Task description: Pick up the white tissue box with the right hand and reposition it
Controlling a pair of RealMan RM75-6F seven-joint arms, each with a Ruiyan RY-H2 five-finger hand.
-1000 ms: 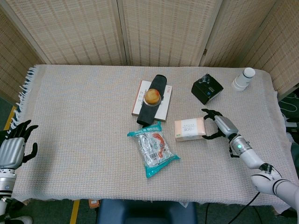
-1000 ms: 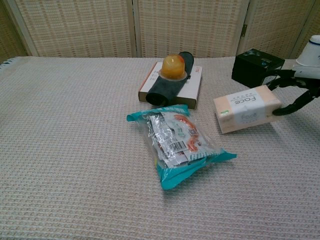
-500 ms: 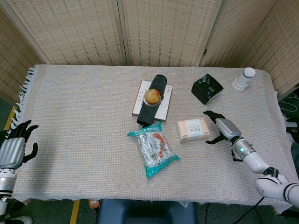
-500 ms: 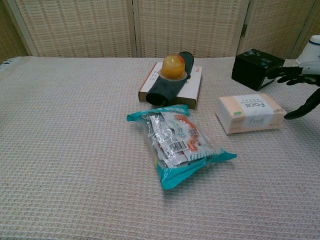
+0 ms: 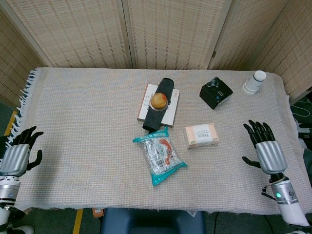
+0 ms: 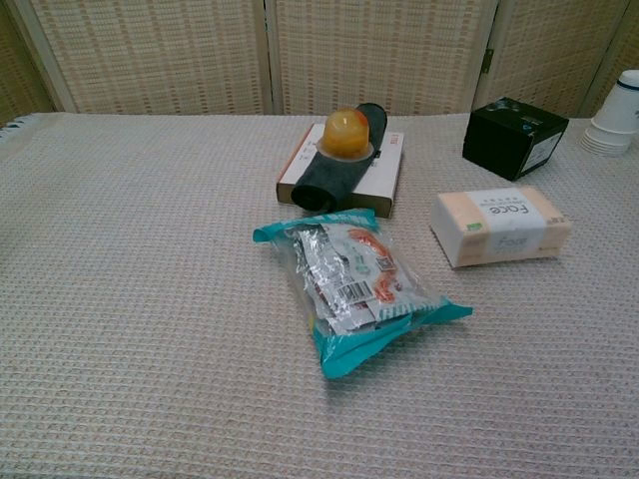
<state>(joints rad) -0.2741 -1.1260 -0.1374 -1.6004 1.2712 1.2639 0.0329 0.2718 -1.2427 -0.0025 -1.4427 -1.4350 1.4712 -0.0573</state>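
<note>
The white tissue box [image 5: 201,135] lies flat on the woven cloth right of centre; the chest view shows it [image 6: 499,226] with its printed top up. My right hand [image 5: 264,150] hovers near the table's right front edge, well to the right of the box, fingers spread and holding nothing. My left hand [image 5: 17,155] stays off the table's left front corner, fingers apart and empty. Neither hand appears in the chest view.
A teal snack bag [image 5: 159,154] lies left of the box. Behind it a book [image 5: 158,103] carries a dark roll and an orange cup [image 5: 158,100]. A black box [image 5: 215,92] and a white cup stack [image 5: 254,82] stand at the back right.
My right hand let go of the tissue box, which settled flat, then drew back to the right and toward the front edge. The left hand barely moved.
</note>
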